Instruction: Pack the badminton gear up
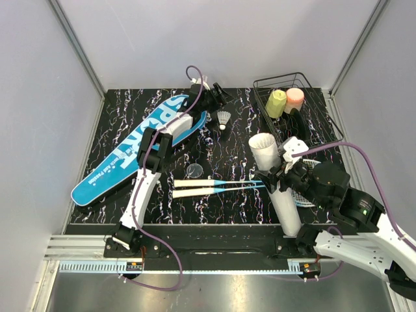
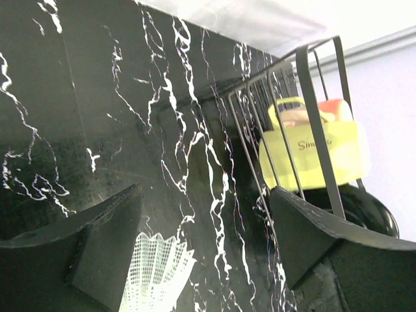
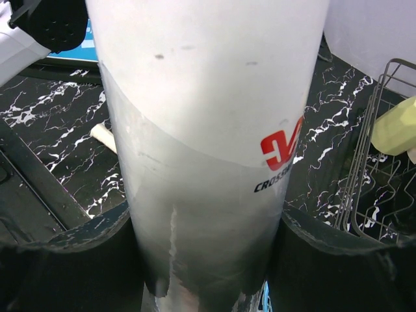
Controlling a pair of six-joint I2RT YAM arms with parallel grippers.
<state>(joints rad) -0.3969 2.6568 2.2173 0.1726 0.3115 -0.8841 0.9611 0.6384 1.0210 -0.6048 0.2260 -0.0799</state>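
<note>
Currently, the left tool (image 2: 205,224) stands wide above the bench (image 2: 65,97) — a shuttlecock (image 2: 159,273) lies below the gap, at the lower edge of its wrist view. Right tool (image 3: 208,250) clamps the white tube (image 3: 208,97) — tilted, right of centre in the top view.

Top view was bright, even, sharp; light came from overhead, shadows short and soft. Right wrist view: white tube (image 3: 208,78) glared at top, shaded below. Left wrist view: yellow bottle (image 2: 348,153) overexposed, glossy table (image 2: 97,97) showed sheen, foreground blurred.
</note>
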